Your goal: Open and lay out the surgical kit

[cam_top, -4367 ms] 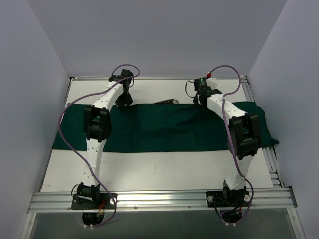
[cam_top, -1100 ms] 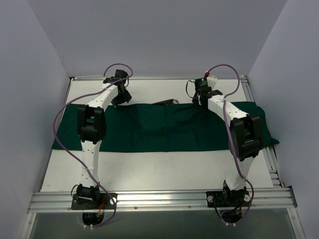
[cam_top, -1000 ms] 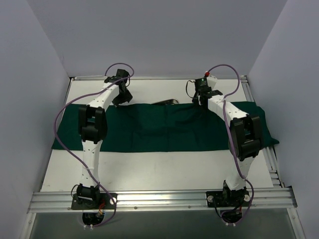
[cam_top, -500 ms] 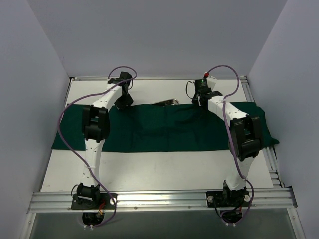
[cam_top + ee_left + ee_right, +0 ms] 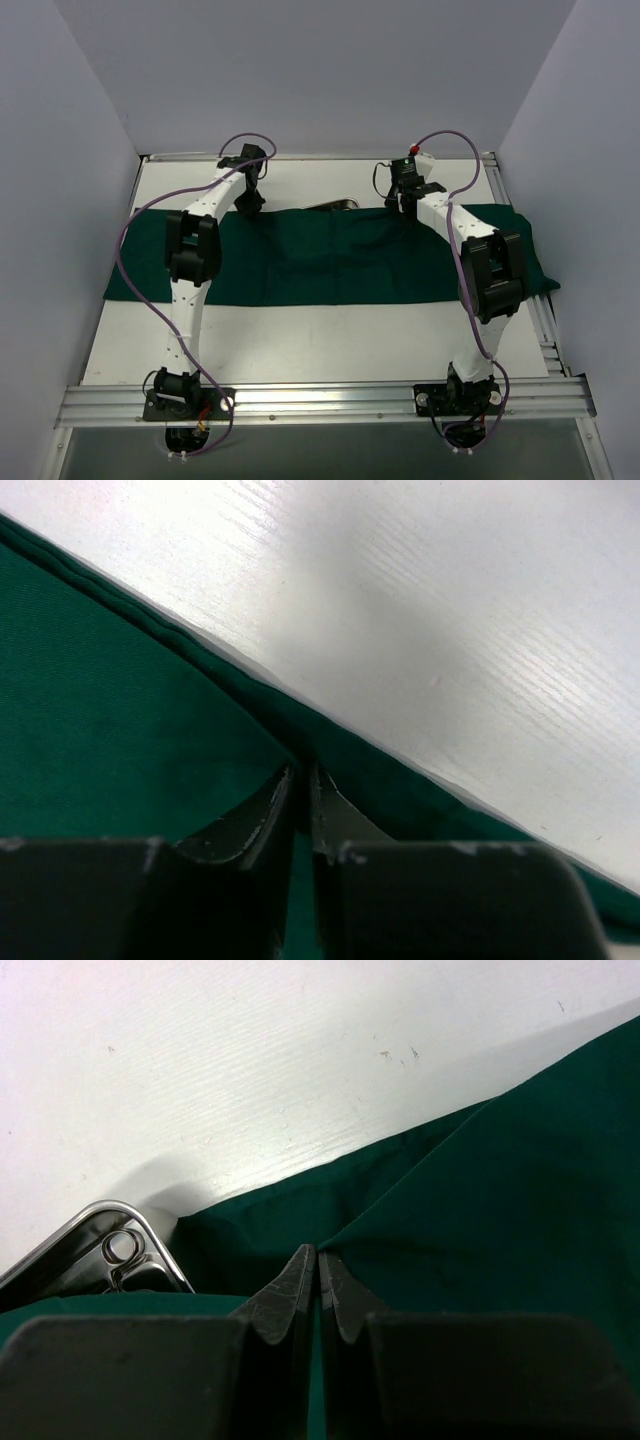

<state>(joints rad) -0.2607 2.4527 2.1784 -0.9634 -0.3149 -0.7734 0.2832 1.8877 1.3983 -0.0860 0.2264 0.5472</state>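
Observation:
The dark green cloth drape point(image 5: 330, 262) lies spread across the table from left to right. A corner of the shiny steel tray point(image 5: 338, 205) peeks out at its far edge; it also shows in the right wrist view point(image 5: 95, 1245), with a silver ring handle inside. My left gripper point(image 5: 249, 202) is shut on the drape's far edge point(image 5: 300, 735). My right gripper point(image 5: 404, 203) is shut on a fold of the drape point(image 5: 400, 1225) right beside the tray. Gauze, tweezers and packet are hidden.
The white table point(image 5: 330, 345) has metal rails at its front edge point(image 5: 320, 400) and along the right side. Pale walls close in left, right and behind. The drape's right end hangs over the right rail point(image 5: 540, 275).
My left gripper swung out to the left and back, and now sits on the drape's far edge. The right arm and the drape look unchanged.

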